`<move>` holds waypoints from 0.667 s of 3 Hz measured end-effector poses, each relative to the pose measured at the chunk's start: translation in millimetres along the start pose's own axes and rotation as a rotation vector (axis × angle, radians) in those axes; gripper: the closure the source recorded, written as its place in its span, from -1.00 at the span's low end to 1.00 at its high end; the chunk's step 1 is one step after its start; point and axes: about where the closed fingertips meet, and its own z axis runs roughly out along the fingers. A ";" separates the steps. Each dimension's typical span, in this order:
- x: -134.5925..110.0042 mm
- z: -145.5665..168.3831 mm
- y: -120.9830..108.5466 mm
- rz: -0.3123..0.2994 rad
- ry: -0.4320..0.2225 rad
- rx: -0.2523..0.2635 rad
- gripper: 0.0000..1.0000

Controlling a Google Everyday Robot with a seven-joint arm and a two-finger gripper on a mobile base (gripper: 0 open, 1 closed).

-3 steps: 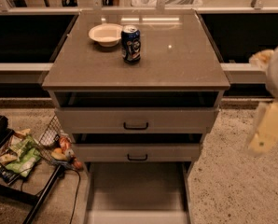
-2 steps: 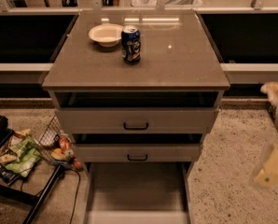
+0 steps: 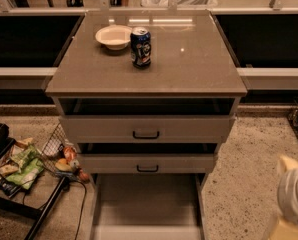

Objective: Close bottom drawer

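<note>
The bottom drawer [image 3: 148, 209] is pulled far out of the cabinet, its pale bare interior showing at the bottom middle; its front and handle are cut off by the frame's lower edge. The two drawers above it, the top one [image 3: 146, 129] and the middle one [image 3: 147, 163], each stick out slightly and show black handles. My gripper [image 3: 292, 204] is a pale blurred shape at the bottom right corner, to the right of the open drawer and apart from it.
A white bowl [image 3: 114, 36] and a blue can [image 3: 140, 47] stand on the cabinet top [image 3: 189, 64]. A wire basket with snack bags and fruit [image 3: 44, 159] sits on the speckled floor at the left, with a black cable beside it.
My gripper has dropped from the right middle of the view to the bottom right corner. The drawers have not moved.
</note>
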 end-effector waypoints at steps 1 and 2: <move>27.8 69.0 48.2 0.014 0.080 -0.100 -1.00; 39.0 83.4 61.9 0.045 0.111 -0.124 -1.00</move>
